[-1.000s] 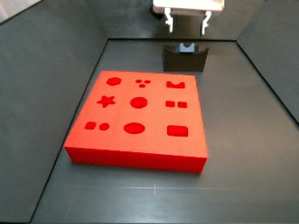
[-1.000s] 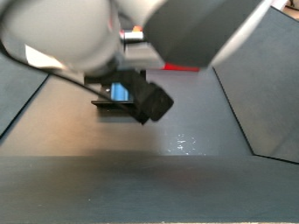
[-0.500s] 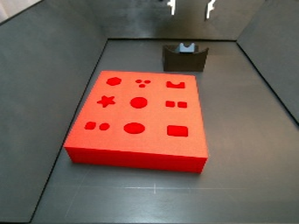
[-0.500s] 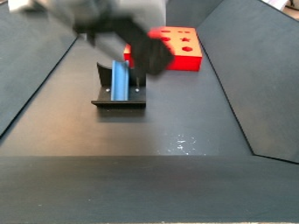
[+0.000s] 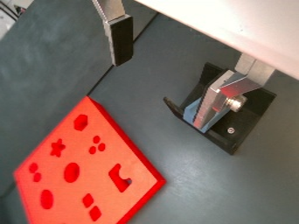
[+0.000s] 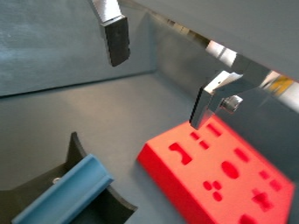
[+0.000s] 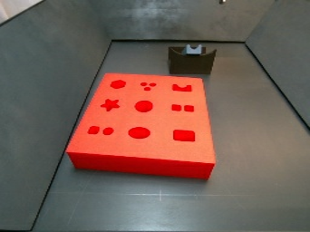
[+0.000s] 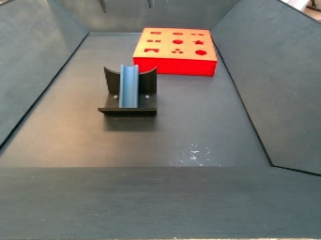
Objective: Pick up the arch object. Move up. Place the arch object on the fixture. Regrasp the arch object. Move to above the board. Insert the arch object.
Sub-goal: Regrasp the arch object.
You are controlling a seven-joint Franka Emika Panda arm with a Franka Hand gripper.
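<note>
Gripper: your gripper [image 5: 170, 74] is up high above the fixture. You see it mostly in the wrist views. Its two silver fingers [image 6: 114, 35] are spread wide apart, and nothing is between them.
Arch: the blue arch [image 8: 128, 86] lies in the fixture. Nothing is touching it. In a wrist view you see it as a blue bar [image 6: 65, 199] lying in the dark holder.
Fixture: the dark fixture [image 8: 128, 103] sits on the grey floor, near the board but not touching it. In a side view it is just behind the board's far edge [image 7: 191, 60].
Board: the red board [image 7: 145, 122] lies flat on the floor beside the fixture. You can see its star, round, square and arch holes. All the holes look empty.
</note>
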